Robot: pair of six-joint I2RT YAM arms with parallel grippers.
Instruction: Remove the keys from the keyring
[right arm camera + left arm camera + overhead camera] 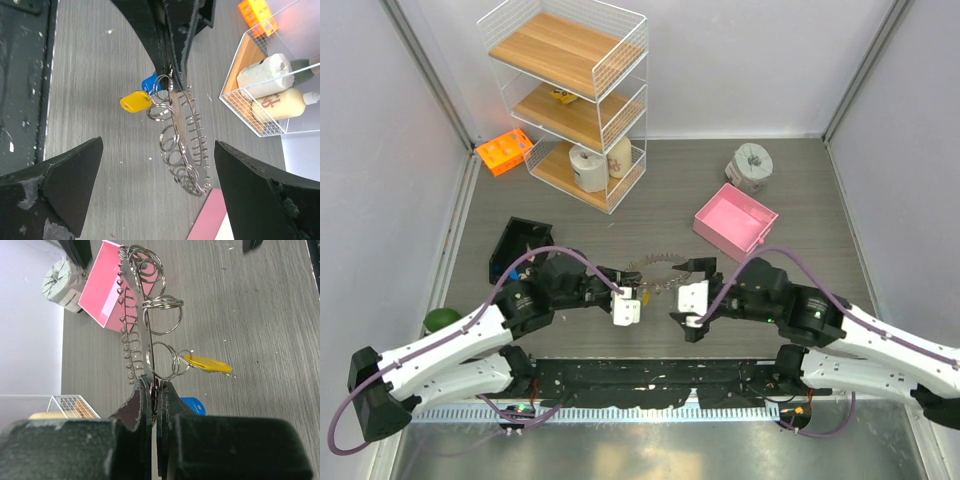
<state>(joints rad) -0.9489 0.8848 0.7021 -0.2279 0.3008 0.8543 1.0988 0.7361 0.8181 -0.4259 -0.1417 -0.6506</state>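
Observation:
The keyring (656,267) is a thin silver wire ring held on edge above the table. My left gripper (632,291) is shut on its wire; in the left wrist view the jaws (154,387) pinch it. Several split rings (161,315) hang along it. A yellow-headed key (207,364) and a blue-headed key (193,405) hang near the jaws. My right gripper (681,294) is open, its fingers either side of the ring's free end. In the right wrist view (159,145) the ring (192,145), yellow key (136,101) and blue key (149,82) hang between the spread fingers, untouched.
A pink box (735,219) lies just beyond the keyring, and a grey round roll (752,165) behind it. A white wire rack (570,95) with wooden shelves stands at back left, an orange block (504,152) beside it. A black tray (520,245) and a green ball (441,319) sit at left.

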